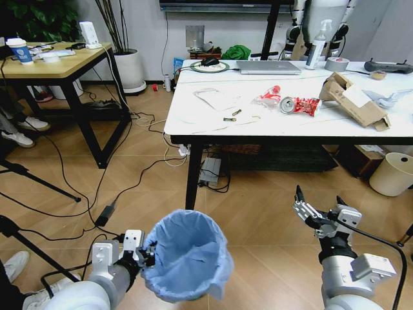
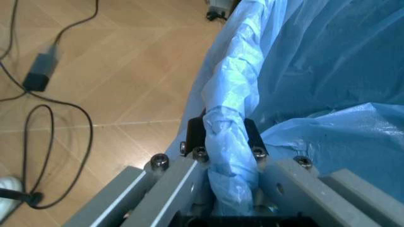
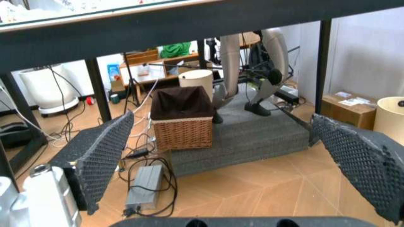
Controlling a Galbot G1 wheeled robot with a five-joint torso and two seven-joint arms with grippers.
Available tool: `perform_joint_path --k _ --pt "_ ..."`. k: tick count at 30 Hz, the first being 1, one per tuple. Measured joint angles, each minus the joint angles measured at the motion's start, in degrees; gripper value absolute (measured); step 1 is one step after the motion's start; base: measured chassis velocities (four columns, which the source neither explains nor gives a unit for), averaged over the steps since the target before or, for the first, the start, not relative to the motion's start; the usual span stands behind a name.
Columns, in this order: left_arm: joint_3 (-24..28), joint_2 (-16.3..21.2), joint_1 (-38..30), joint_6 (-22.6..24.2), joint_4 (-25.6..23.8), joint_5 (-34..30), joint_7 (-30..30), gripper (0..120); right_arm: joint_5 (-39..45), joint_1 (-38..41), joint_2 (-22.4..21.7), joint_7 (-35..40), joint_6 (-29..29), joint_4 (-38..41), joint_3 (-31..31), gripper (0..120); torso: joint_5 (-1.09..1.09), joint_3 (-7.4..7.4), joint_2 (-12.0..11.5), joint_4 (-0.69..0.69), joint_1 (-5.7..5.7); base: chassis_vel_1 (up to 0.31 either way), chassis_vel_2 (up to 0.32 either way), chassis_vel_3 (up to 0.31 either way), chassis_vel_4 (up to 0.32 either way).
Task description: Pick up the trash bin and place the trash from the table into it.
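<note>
One trash bin (image 1: 188, 253) sits at the bottom centre of the head view, held off the wooden floor with its crinkled light-blue bag folded over the rim. The left claw (image 1: 147, 251), at the lower left of that frame, is clenched on the bin's near rim; the left wrist view shows its two black fingertips (image 2: 197, 133) pinching a fold of the blue bag (image 2: 235, 123) between them. The right claw (image 1: 313, 208) hangs at the lower right of the head view, released and grasping nothing, and in the right wrist view its two textured pads (image 3: 101, 156) stand wide apart. The white marble-look surface (image 1: 193, 126) fills the upper right of the head view and carries the trash: one crushed can with a red label (image 1: 299, 105), one red-and-clear wrapper (image 1: 268, 97), one torn brown cardboard box (image 1: 353, 99), one flat white wrapper (image 1: 216, 98), one crumpled pale sheet (image 1: 387, 97) at the far right, and two small scraps (image 1: 232, 115) near the middle. The red label bears white lettering, but it is too small to read. Also on that surface are one closed laptop (image 1: 268, 66), one spray bottle (image 1: 318, 45) and one tape roll (image 1: 336, 64). One blue-and-white paper cup (image 1: 20, 50) stands on the yellow wooden desk (image 1: 61, 70) at the upper left.
</note>
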Motion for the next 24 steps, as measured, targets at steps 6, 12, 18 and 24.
perform_joint_path --k 6,12,18,24 --pt "-1.0 0.5 -0.1 0.0 0.0 -0.3 0.3 0 0.0 0.0 -0.1 0.0 0.0 0.1 0.0 100 0.00 0.98 1.4 0.00 0.42 0.000 0.000 0.000 0.000" --pt "-1.3 0.1 0.1 0.0 0.0 -0.9 0.2 0 0.2 -0.1 -0.2 0.0 0.0 0.4 0.0 100 0.00 1.83 2.7 0.00 0.91 0.000 0.000 0.000 0.000" --pt "-1.6 0.1 0.1 0.0 0.0 -1.2 0.2 0 0.3 -0.2 -0.2 0.0 0.0 0.4 -0.1 100 0.00 2.67 4.1 0.00 1.42 0.000 0.000 0.000 0.000" --pt "-2.5 0.1 -0.1 0.0 0.0 -1.9 0.1 0 0.5 0.0 -0.5 0.0 0.0 0.4 -0.1 100 0.00 3.53 5.5 0.00 1.96 0.000 0.000 0.000 0.000"
